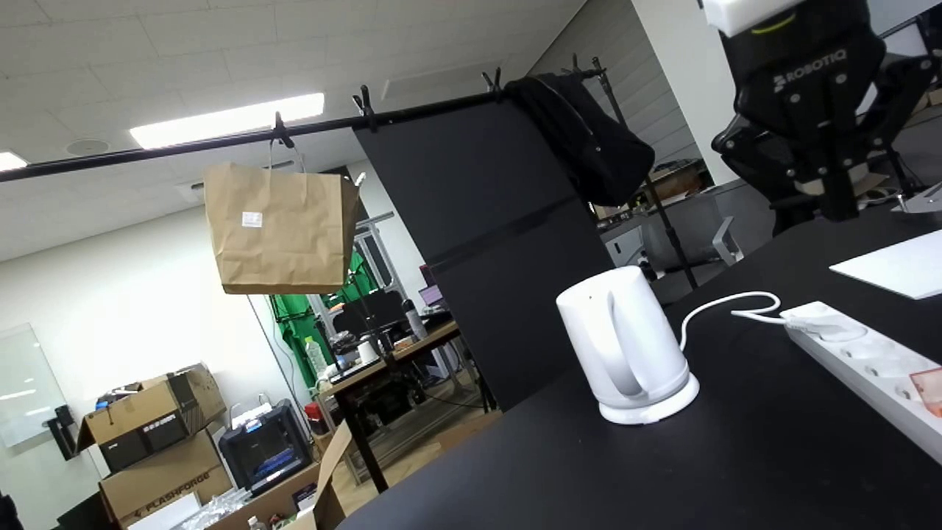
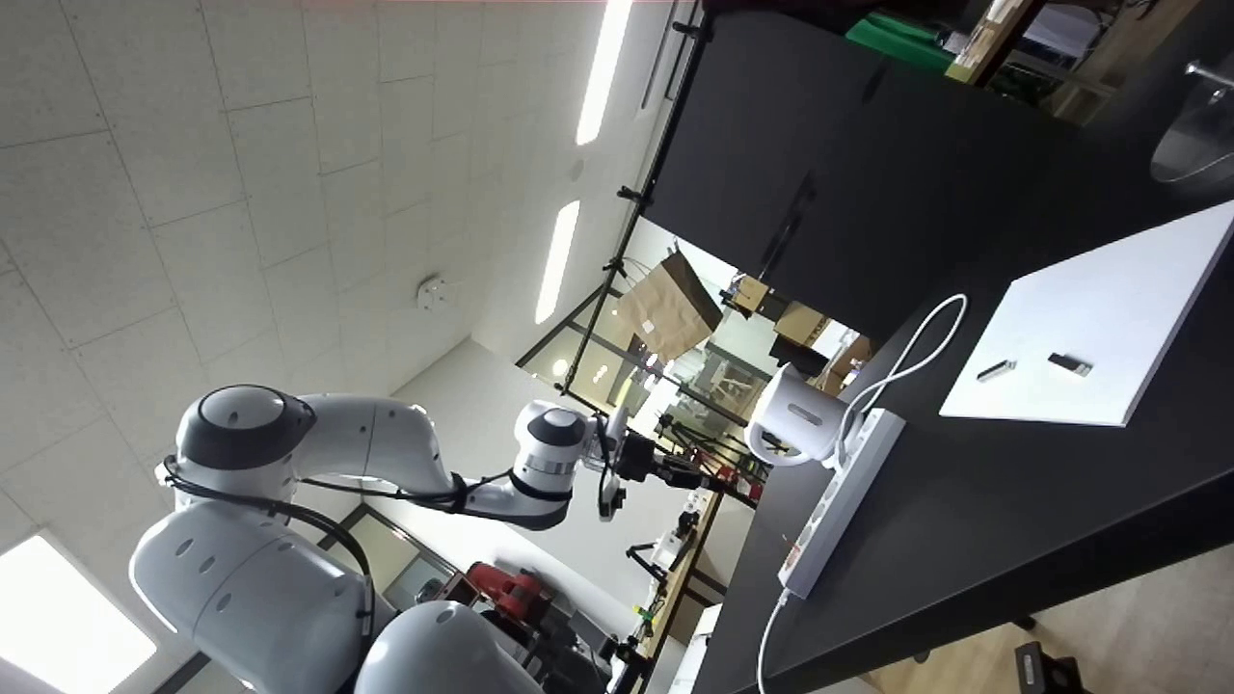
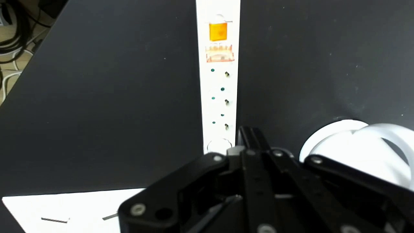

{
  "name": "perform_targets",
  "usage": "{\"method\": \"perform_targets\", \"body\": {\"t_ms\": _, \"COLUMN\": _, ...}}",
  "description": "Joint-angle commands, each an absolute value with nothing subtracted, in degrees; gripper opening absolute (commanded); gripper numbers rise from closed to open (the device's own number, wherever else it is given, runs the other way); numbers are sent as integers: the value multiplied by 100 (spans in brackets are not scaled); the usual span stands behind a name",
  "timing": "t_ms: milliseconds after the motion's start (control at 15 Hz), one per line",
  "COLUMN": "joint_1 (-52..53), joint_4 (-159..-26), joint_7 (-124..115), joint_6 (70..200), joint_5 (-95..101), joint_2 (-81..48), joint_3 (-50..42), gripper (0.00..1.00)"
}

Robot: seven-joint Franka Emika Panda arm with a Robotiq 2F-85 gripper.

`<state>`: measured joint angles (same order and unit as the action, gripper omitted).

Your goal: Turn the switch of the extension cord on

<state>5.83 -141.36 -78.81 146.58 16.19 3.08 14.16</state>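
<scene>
The extension cord, long, flat and white, lies on the dark bench with its row of sockets facing up. Near one end of it sits an orange switch, and a clear reddish flap is just beside it, on the side of the sockets. Whether the switch is on, I cannot tell. From that end a thin white lead runs out of an exterior view. At the opposite end a white plug fills the last socket, and its cable loops across the bench to behind the white kettle, which stands upright, apart from the extension cord. The hand hangs above the bench in both exterior views, clear of the extension cord and the kettle, its two fingers together; in the wrist view it hides the plug end. The white arm reaches out to it in an exterior view. Near the plug end a white board lies on the bench, carrying a small dark bar and a thinner one. Behind the bench, a brown paper bag and a black sheet hang from a long black pole.
</scene>
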Motion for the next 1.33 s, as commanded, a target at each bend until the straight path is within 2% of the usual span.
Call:
{"method": "perform_targets", "body": {"t_ms": 0, "joint_1": 738, "joint_4": -14033, "joint_7": -8005, "joint_6": 14743, "joint_5": 1812, "joint_2": -76, "joint_3": 1340, "gripper": 0}}
{"method": "perform_targets", "body": {"t_ms": 533, "joint_1": 1082, "joint_4": -13828, "joint_7": -7724, "joint_6": 14734, "joint_5": 1641, "joint_2": -720, "joint_3": 1125, "gripper": 0}}
{"method": "perform_targets", "body": {"t_ms": 1267, "joint_1": 1211, "joint_4": -13954, "joint_7": -7726, "joint_6": 14750, "joint_5": 1637, "joint_2": -678, "joint_3": 1001, "gripper": 1}}
